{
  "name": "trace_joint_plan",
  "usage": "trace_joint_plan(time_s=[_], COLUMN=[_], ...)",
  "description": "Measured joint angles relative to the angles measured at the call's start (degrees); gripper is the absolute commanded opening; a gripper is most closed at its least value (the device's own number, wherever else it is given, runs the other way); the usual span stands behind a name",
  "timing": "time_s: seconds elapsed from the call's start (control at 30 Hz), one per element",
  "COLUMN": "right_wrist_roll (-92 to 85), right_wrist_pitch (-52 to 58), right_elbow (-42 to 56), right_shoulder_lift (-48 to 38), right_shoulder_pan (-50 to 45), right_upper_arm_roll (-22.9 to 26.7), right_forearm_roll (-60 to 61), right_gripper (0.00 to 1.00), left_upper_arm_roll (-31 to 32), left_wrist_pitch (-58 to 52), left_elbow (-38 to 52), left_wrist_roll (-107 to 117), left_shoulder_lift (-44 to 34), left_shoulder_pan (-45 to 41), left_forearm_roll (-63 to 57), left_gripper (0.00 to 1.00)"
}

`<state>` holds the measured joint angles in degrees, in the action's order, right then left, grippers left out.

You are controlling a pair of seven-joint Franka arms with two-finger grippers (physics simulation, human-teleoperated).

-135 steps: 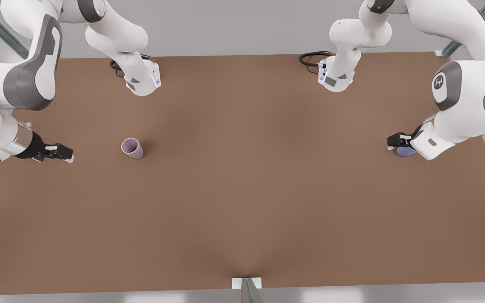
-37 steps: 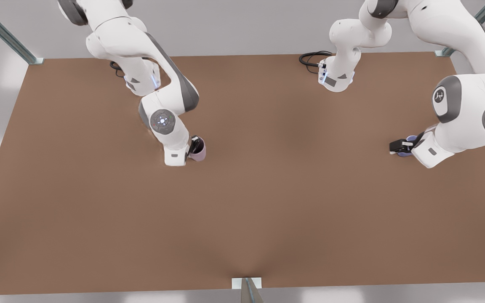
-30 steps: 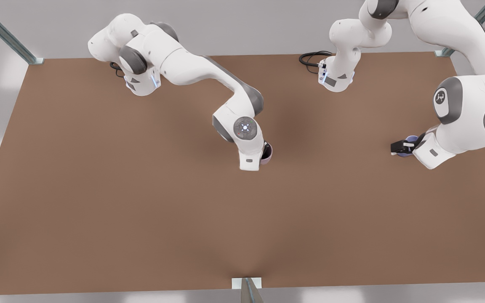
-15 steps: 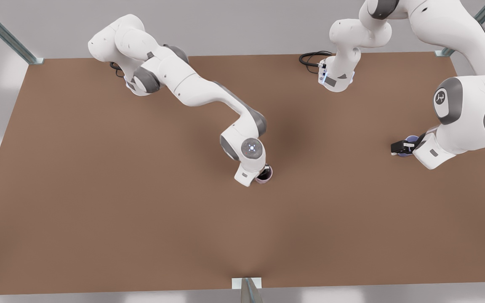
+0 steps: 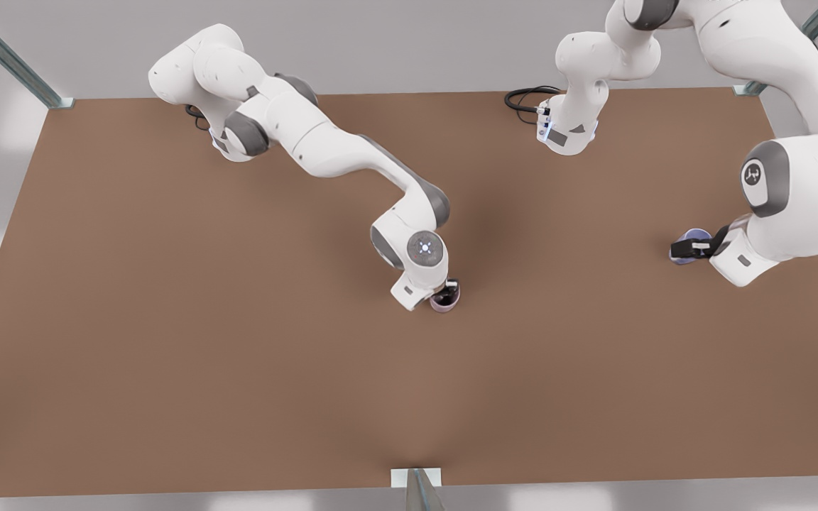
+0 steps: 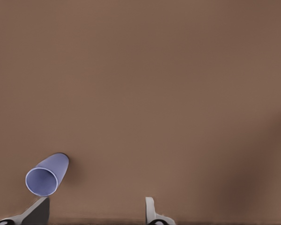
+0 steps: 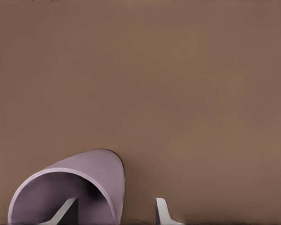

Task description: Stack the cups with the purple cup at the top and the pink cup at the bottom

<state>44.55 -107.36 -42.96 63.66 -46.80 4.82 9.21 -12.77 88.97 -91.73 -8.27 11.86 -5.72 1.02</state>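
no words, brand names or numbers can be read anywhere. the one sign is a small dark emblem, too small to make out, on the grey disc [image 5: 753, 173] of the arm at the front view's right, above and to the right of that arm's claw [image 5: 680, 250]. the cups and the table are plain.

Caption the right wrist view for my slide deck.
Right gripper, fingers open astride the rim of the pink cup on the brown table.
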Motion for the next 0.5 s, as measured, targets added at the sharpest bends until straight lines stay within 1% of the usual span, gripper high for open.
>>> trace_joint_plan(time_s=[0.13, 0.17, 0.23, 0.27, 0.33, 0.37, 0.43, 0.5], right_wrist_roll=[1.3, 1.3, 0.1, -0.7, -3.1, -4.8, -8.1, -11.6], right_wrist_pitch=[3.1, 4.1, 5.5, 5.8, 6.1, 6.6, 7.5, 8.0], right_elbow=[-0.6, -3.1, -15.2, -22.2, -31.0, -33.0, -34.9, -38.8], right_shoulder_lift=[-3.8, -7.0, -19.7, -27.1, -39.4, -42.7, -46.3, -52.1], right_shoulder_pan=[0.3, 0.8, 4.9, 8.6, 21.0, 27.2, 37.8, 43.4], right_upper_arm_roll=[0.0, 0.2, 1.4, 2.2, 2.7, 2.5, -1.4, -3.4], right_forearm_roll=[0.0, 0.0, -0.2, -0.6, -1.3, -2.2, -7.4, -10.5], right_gripper=[0.79, 0.83, 1.00, 1.00, 1.00, 1.00, 1.00, 1.00], left_upper_arm_roll=[-0.4, -0.5, -0.6, -0.8, -1.6, -1.8, -1.9, -2.6], left_wrist_pitch=[9.8, 12.6, 17.9, 20.3, 24.9, 26.9, 30.3, 33.3], left_elbow=[-15.1, -17.9, -22.0, -23.6, -26.0, -26.6, -27.3, -29.1], left_wrist_roll=[0.0, 0.0, 0.0, 0.0, 0.0, -0.1, -0.4, -0.9], left_shoulder_lift=[-3.5, -3.9, -4.1, -4.1, -3.6, -3.2, -2.4, -2.1], left_shoulder_pan=[0.8, 1.5, 3.0, 3.4, 3.8, 4.4, 5.9, 6.7], left_forearm_roll=[0.0, 0.0, -0.2, -0.7, -1.8, -2.1, -2.6, -2.9], left_gripper=[1.00, 1.00, 1.00, 1.00, 1.00, 1.00, 1.00, 1.00])
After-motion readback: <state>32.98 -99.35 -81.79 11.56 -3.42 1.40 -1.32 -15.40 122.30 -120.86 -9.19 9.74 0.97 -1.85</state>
